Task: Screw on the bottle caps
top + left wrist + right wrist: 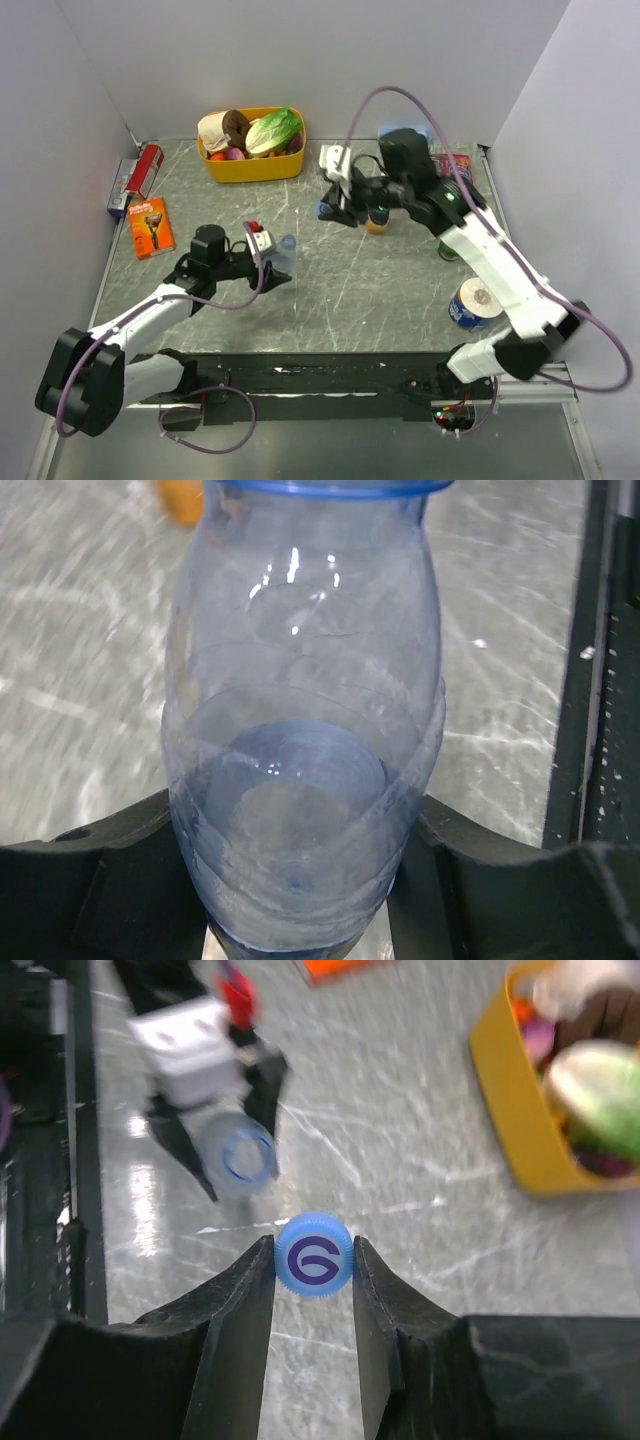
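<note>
My left gripper (272, 266) is shut on the clear water bottle (285, 254) and holds it near the table's middle. In the left wrist view the bottle (300, 710) fills the frame, gripped low between the black fingers (500, 890). My right gripper (330, 209) is shut on the blue cap (322, 210), above the table and to the right of the bottle. In the right wrist view the blue cap (313, 1254) is pinched between the fingertips (262, 1260), and the bottle's open mouth (243, 1155) shows beyond it. The orange-liquid bottle (376, 226) stands partly hidden behind the right arm. The white cap is out of view.
A yellow basket (250, 160) of food stands at the back; it also shows in the right wrist view (510, 1120). An orange razor pack (150, 227) and a red-and-blue box (135, 178) lie at the left. A blue-and-white can (475, 303) and a dark bottle (447, 250) are at the right.
</note>
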Motion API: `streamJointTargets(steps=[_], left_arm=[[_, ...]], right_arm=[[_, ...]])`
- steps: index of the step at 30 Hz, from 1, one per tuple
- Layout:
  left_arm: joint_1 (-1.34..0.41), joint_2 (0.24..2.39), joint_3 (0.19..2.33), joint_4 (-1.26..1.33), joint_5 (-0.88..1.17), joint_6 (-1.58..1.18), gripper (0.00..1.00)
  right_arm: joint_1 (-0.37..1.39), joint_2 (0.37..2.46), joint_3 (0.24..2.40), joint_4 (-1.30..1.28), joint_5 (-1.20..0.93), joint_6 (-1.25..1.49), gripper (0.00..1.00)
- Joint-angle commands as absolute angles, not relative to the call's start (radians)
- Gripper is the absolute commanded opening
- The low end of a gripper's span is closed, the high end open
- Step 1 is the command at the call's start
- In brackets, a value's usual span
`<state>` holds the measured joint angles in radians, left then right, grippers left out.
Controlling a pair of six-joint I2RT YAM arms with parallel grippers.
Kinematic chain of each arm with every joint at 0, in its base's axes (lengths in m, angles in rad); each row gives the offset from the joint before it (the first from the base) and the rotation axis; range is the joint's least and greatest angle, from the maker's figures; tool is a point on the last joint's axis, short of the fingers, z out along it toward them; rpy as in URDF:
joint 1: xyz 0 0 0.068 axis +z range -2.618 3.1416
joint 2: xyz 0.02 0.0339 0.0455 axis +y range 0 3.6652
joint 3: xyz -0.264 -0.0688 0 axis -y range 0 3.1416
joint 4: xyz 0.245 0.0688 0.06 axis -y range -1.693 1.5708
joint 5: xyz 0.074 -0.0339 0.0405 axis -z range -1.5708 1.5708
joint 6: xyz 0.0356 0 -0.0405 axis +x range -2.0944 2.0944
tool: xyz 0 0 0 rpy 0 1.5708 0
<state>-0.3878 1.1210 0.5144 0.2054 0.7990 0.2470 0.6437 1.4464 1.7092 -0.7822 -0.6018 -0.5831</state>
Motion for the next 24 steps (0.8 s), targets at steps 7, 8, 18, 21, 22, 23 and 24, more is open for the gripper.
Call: streamJointTargets(steps=[7,8,18,21,22,23,24], left_arm=[[-0.549,1.173,0.522,0.423,0.847,0.390,0.01],[-0.558,1.175,0.523,0.426,0.845,0.390,0.01],[-0.583,1.154,0.517,0.463,0.838,0.348,0.01],[-0.589,1.147,0.515,0.471,0.835,0.348,0.01],[-0.589,1.143,0.514,0.472,0.834,0.350,0.01],[-0.591,1.140,0.512,0.474,0.834,0.350,0.01],[-0.591,1.137,0.512,0.469,0.834,0.351,0.01]], right_arm=[[0.768,1.345,1.634,-0.902,-0.627,-0.807,0.25],[0.776,1.345,1.628,-0.919,-0.627,-0.814,0.26],[0.839,1.362,1.608,-0.970,-0.635,-0.861,0.28],[0.862,1.371,1.594,-0.947,-0.595,-0.857,0.28],[0.865,1.376,1.592,-0.937,-0.588,-0.862,0.28],[0.868,1.382,1.592,-0.931,-0.580,-0.862,0.28],[0.874,1.393,1.594,-0.928,-0.574,-0.864,0.28]])
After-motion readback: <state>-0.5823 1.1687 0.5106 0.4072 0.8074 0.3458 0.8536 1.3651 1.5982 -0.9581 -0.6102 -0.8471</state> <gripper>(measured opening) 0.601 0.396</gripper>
